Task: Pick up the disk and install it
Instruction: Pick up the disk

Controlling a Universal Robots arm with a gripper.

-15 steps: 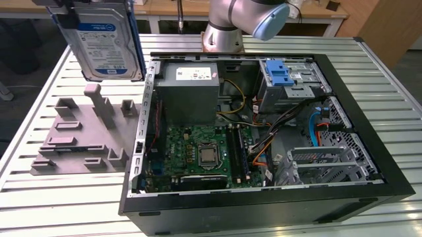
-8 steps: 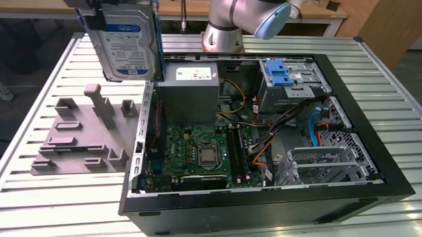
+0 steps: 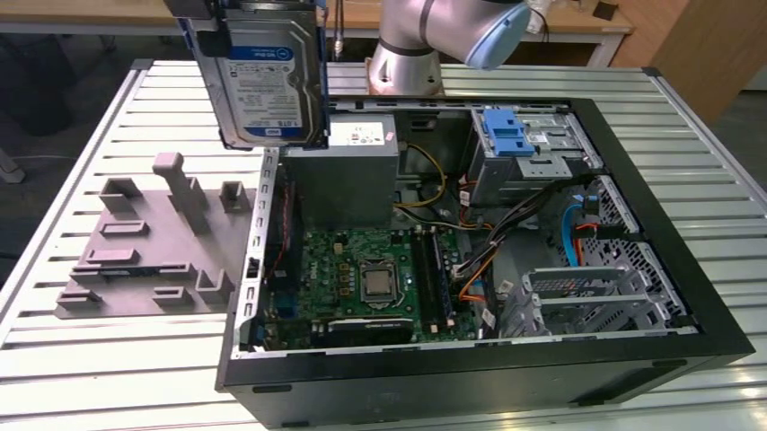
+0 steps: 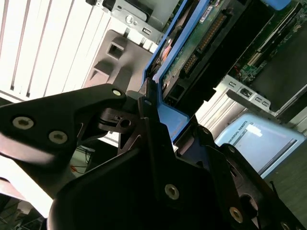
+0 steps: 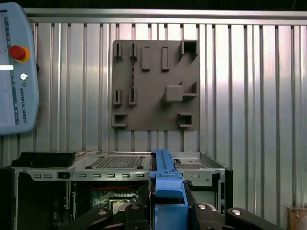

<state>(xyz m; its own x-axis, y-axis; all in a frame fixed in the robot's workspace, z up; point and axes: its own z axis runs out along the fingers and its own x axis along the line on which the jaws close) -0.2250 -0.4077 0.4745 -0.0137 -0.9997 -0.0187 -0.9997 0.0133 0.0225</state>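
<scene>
The disk (image 3: 266,76), silver-grey with a blue-and-white label and a blue carrier frame, hangs upright in the air. It is above the case's wall on the exterior view's left, near the grey metal box. My gripper (image 3: 260,13) is shut on its upper end at the picture's top edge. In the second wrist view the black fingers (image 4: 144,120) clamp the blue frame of the disk (image 4: 201,43), whose circuit-board side shows. In the first wrist view the disk's blue edge (image 5: 165,182) rises from between the gripper (image 5: 168,215).
An open computer case (image 3: 480,364) lies on the slatted table (image 3: 72,359), with motherboard (image 3: 359,278), grey metal box (image 3: 341,171), drive cage with blue latch (image 3: 509,135) and loose cables. A grey fixture plate (image 3: 144,242) lies beside it. A teach pendant (image 5: 14,72) lies on the slats.
</scene>
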